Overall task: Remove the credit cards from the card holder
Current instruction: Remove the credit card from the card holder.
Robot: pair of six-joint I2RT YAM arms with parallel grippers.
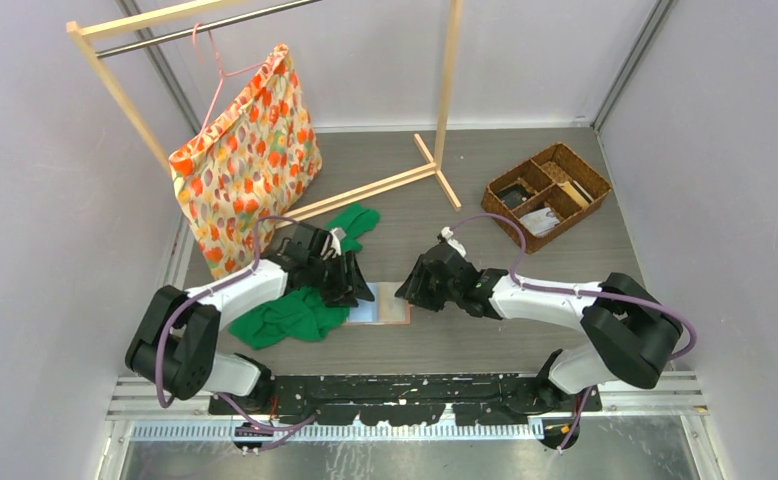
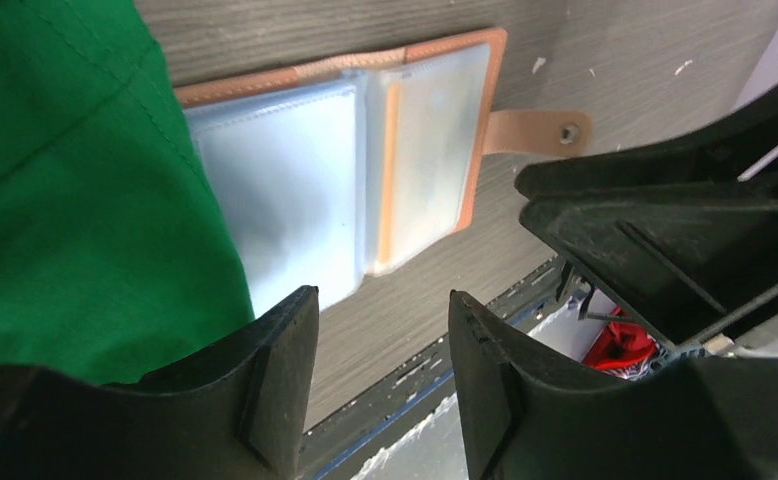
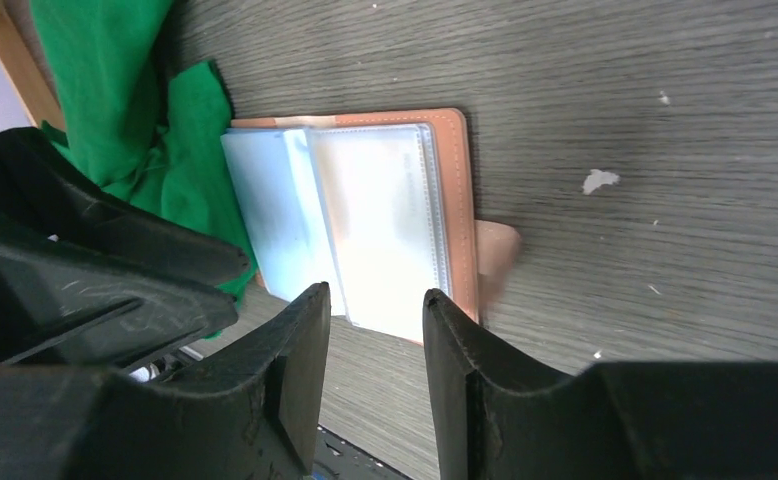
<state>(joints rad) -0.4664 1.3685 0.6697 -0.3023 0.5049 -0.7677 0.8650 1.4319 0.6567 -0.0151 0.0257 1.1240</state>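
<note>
Left wrist view: card holder [image 2: 365, 150] lies open, green cloth [image 2: 75, 200] at its edge; left gripper [image 2: 382, 305], right gripper [image 3: 375, 305] both spread, empty; unpinned holder may slide, cloth may snag.

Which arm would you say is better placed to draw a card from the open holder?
Probably the right arm: its open, empty jaws frame the sleeve edge of the card holder. The left arm has its jaws by the green cloth crowding that side.

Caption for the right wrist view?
Card holder lies open on table beside green cloth; empty right end effector near its edge.
</note>
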